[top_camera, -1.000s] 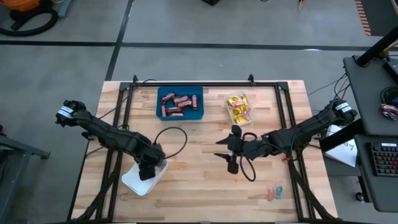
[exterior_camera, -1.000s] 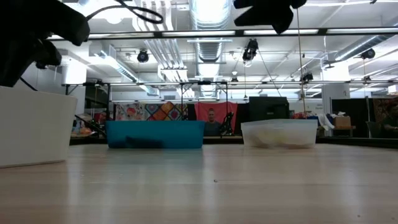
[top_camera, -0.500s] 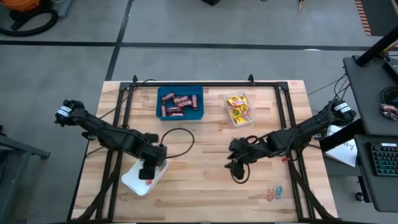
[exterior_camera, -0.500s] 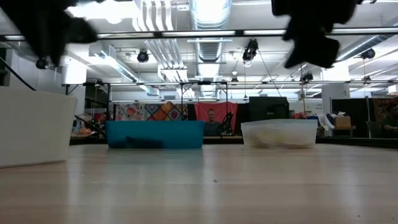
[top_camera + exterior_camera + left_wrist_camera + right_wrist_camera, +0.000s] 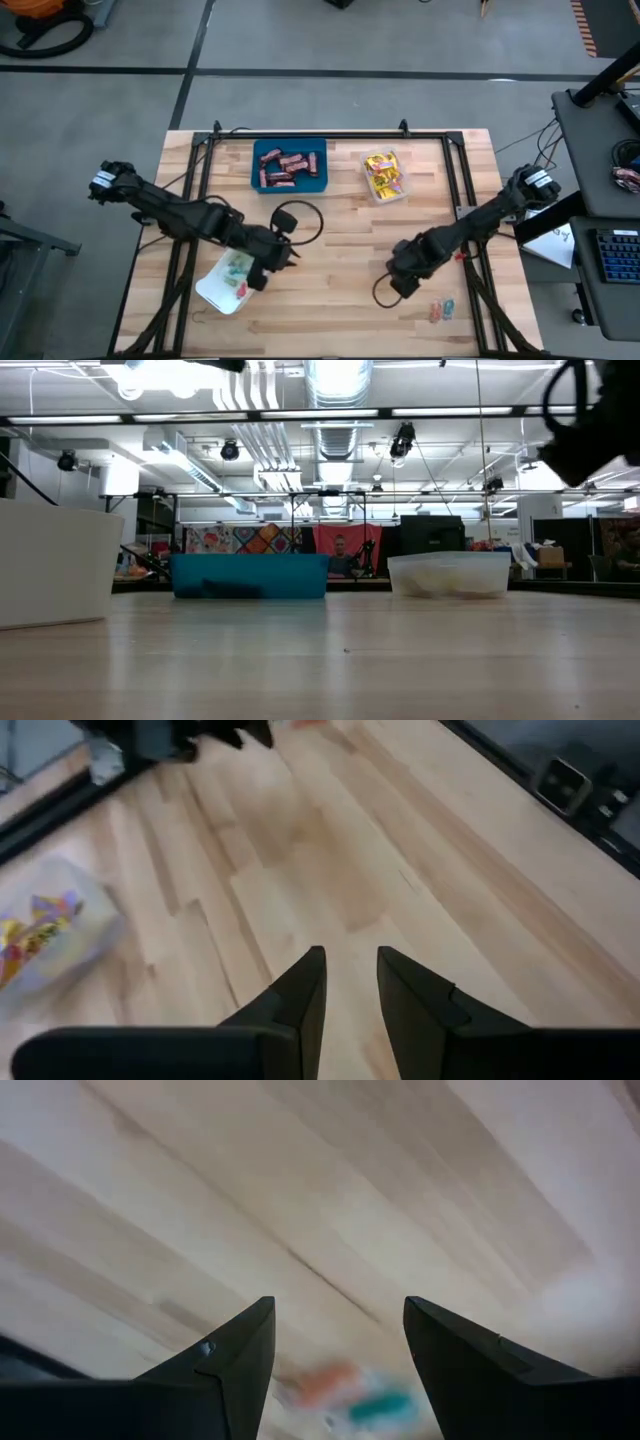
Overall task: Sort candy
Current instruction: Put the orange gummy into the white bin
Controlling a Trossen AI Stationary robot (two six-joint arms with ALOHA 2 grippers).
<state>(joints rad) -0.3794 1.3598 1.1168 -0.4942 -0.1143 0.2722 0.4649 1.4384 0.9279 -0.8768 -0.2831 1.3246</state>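
Seen from above, a wooden worktop [image 5: 330, 215] fills the middle of the frame; a blue tray [image 5: 289, 165] at upper centre holds brown-red mini bars [image 5: 285, 168]; a clear tray [image 5: 385, 176] to its right holds yellow packets [image 5: 383, 174] with red marks; a white tray [image 5: 231, 282] at lower left holds a few pastel sweets [image 5: 237, 270]. A small loose cluster of pastel sweets [image 5: 441, 309] lies on the bare wood at lower right, well apart from every tray.

The right gripper [image 5: 400, 281] hangs near that cluster, just to its left; its wrist view shows the fingers spread wide and empty, with the blurred sweets [image 5: 350, 1397] between and beyond them. The left gripper [image 5: 281, 254] sits beside the white tray's right edge, fingers a narrow gap apart, holding nothing.

The loose sweets look very light, small and slick in their wrappers, likely to skid or twist when pinched; a grasp across the firm middle of one piece, not the wrapper ends, seems safest.

No brand, label or writing can be read on any candy or tray.
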